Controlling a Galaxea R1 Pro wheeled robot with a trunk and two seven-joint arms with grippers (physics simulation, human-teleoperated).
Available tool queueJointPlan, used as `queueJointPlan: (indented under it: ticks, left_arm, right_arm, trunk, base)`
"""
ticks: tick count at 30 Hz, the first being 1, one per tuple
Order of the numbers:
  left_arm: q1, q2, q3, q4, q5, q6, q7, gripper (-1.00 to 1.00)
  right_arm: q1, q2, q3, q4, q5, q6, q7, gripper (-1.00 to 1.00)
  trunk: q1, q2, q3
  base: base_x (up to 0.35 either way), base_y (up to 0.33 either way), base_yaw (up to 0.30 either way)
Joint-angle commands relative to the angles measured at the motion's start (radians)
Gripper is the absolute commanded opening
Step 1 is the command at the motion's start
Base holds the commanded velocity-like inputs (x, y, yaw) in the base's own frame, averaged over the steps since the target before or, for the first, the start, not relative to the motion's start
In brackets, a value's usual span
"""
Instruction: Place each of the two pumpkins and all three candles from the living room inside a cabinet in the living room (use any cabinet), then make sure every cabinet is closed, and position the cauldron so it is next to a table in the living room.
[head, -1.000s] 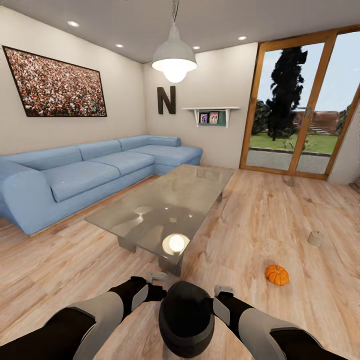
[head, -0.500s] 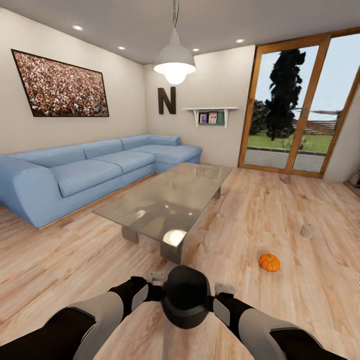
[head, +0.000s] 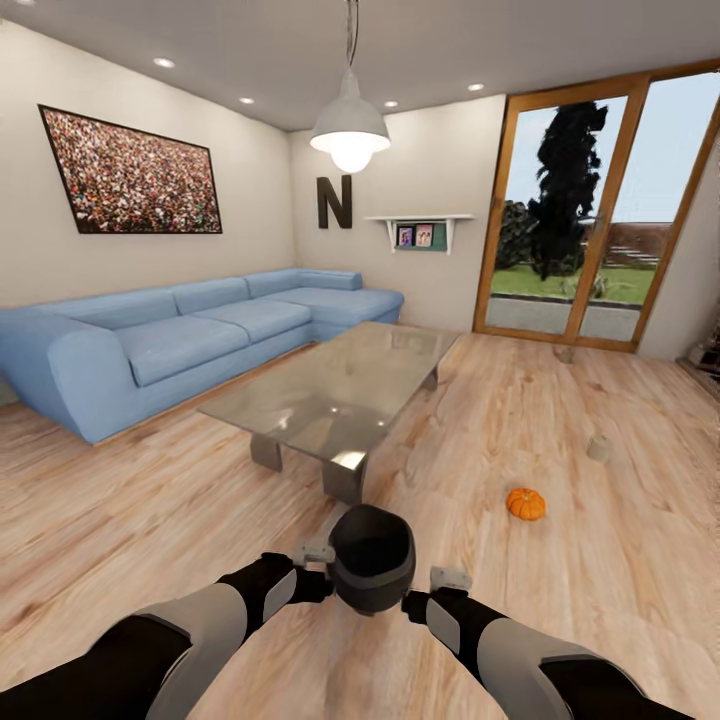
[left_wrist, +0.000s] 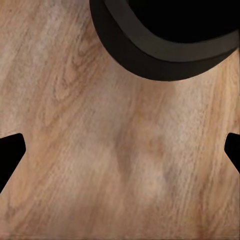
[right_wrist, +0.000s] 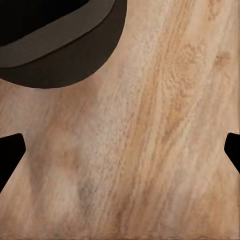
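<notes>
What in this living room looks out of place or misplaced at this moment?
A pumpkin and two candles lie scattered on the bare wooden floor, right of the glass table. A black cauldron sits on the floor between both arms. Nothing looks spilled or damaged.

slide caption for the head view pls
Black cauldron between both arms by the glass table; pumpkin and candle on the floor.

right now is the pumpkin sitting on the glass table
No, the pumpkin lies on the wooden floor, apart from the glass table.
</notes>
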Motion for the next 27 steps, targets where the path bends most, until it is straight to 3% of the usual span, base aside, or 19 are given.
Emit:
queueJointPlan:
  ticks: [1,14,27]
  left_arm:
    - [0.000,0.000,-0.008,-0.001,0.010,0.004,-0.001,1.00]
    - [0.000,0.000,-0.008,-0.001,0.010,0.004,-0.001,1.00]
    - [0.000,0.000,-0.008,-0.001,0.010,0.003,0.000,1.00]
  right_arm:
    - [-0.001,0.000,0.001,-0.001,-0.005,0.003,-0.004,1.00]
    - [-0.001,0.000,0.000,0.014,-0.009,-0.065,-0.005,1.00]
    - [0.001,0.000,-0.005,0.039,-0.059,-0.260,-0.004,1.00]
  trunk:
    - [-0.001,0.000,-0.001]
    - [-0.001,0.000,-0.001]
    - [-0.001,0.000,0.000]
  base:
    - [-0.287,0.000,0.000]
    - [-0.256,0.000,0.000]
    - [-0.064,0.000,0.000]
